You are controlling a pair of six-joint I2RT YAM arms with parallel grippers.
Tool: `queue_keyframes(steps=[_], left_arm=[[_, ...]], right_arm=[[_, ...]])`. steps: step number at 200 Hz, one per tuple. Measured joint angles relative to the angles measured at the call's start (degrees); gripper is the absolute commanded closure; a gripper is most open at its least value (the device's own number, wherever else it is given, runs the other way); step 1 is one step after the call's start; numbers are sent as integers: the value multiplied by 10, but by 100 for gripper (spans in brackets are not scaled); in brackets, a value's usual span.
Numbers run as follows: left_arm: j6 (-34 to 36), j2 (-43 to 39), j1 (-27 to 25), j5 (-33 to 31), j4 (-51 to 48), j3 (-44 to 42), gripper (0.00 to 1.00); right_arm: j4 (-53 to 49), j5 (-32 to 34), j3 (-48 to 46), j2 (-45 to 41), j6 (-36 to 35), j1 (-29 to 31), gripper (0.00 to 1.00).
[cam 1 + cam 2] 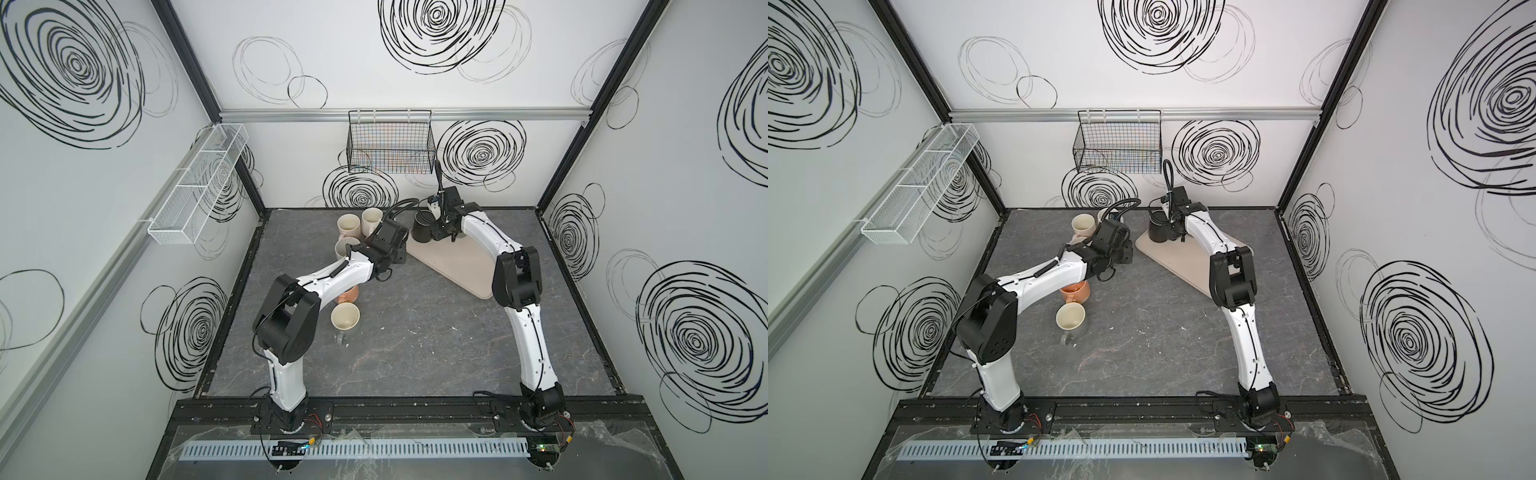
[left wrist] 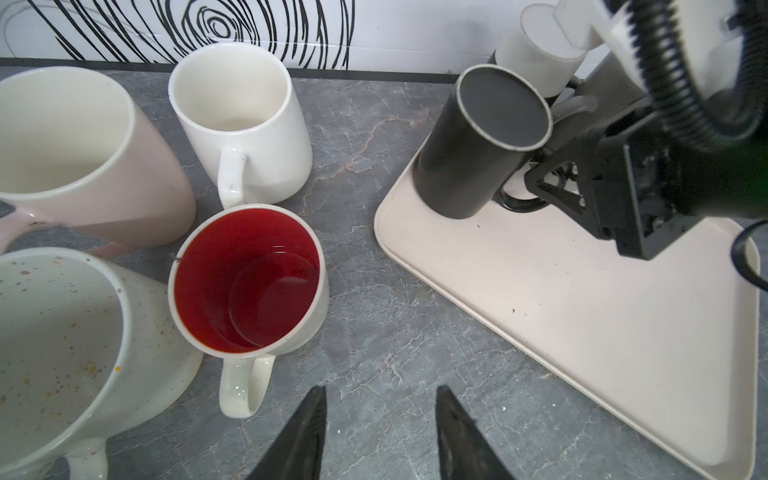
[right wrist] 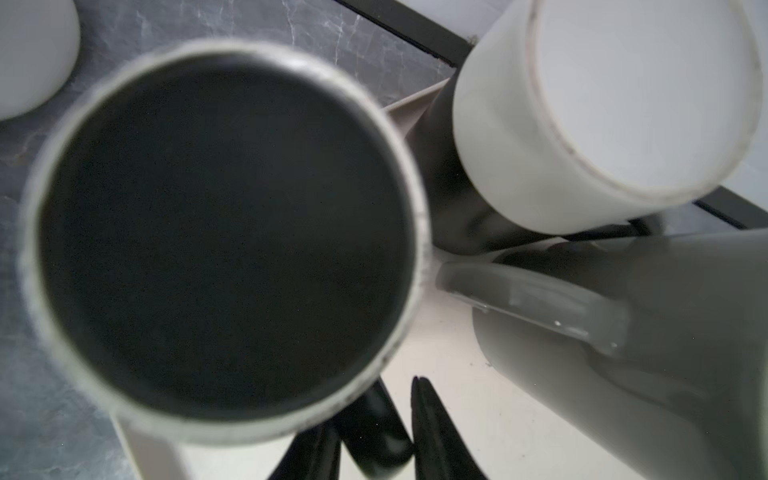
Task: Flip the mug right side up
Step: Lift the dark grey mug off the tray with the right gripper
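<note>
While the black mug (image 1: 422,230) stands upside down on the far corner of the tray (image 1: 457,266), flat bottom up, the right jaws are squeezed shut on its handle (image 3: 374,428). A white cup (image 3: 602,104) stands just beside it, upside down too. The left jaws are open with nothing in them, over the bare tabletop (image 2: 374,332) near a red cup (image 2: 249,278), white outside.
</note>
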Motion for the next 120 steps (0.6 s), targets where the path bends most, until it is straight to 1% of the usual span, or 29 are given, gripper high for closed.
queue_keyframes(steps=[37,58,78,120], left_arm=[[0,0,0,0,0,0,54],[3,0,-2,0,-1,0,51],[13,0,-7,0,-2,0,50],[26,-16,-28,7,15,-19,49]], right_arm=[[2,5,-1,-2,1,-3,100],[20,4,-35,-20,5,-1,100],[59,2,-114,-63,10,2,100],[135,-12,-336,-209,37,5,100]])
